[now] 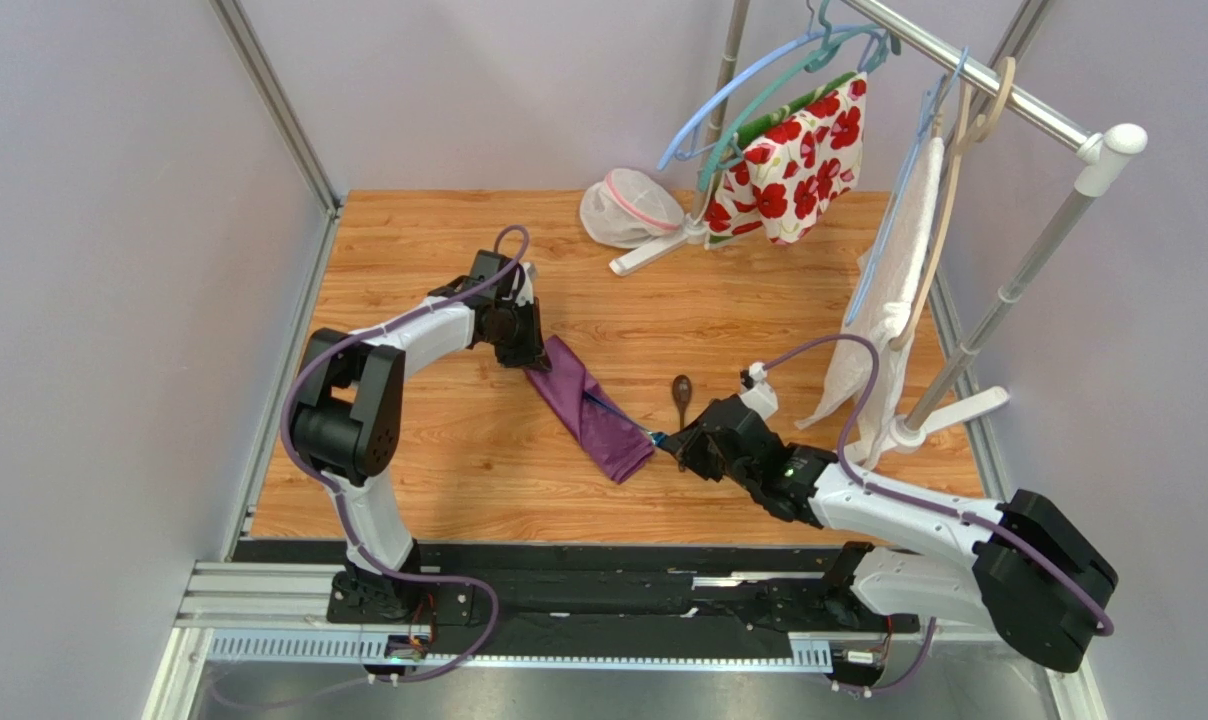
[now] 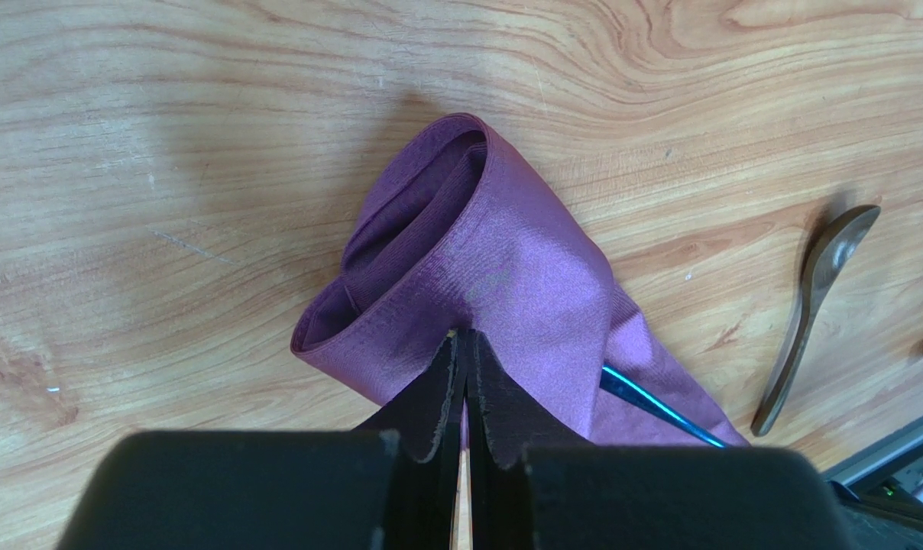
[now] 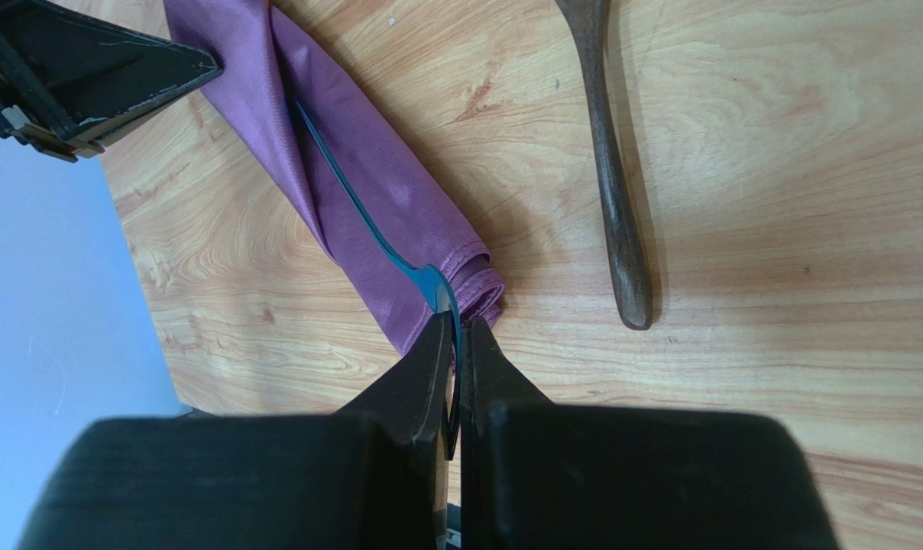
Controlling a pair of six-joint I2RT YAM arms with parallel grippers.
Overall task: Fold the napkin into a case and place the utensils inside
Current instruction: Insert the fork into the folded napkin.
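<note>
If the left fingers [image 2: 455, 358], shut on a top fold of the dark purple folded cloth napkin [image 2: 512, 287] at its far-left end, tug or slip, the case could unroll or skid on the wooden bench [image 2: 145, 172]. The slim dark blue metal utensil [image 3: 351, 195] lies partly under a fold; the right fingers [image 3: 443, 344], clamped on its head at the near-right end, could drag the cloth. 1 dark brown oval-bowled spoon [image 3: 610, 172] lies bare just right, untouched.

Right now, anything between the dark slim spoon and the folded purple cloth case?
Only the right gripper and the utensil it holds; otherwise bare wooden table separates the dark slim spoon from the folded purple cloth case. The right gripper, shut on a slim blue utensil, occupies the case's near end.
</note>
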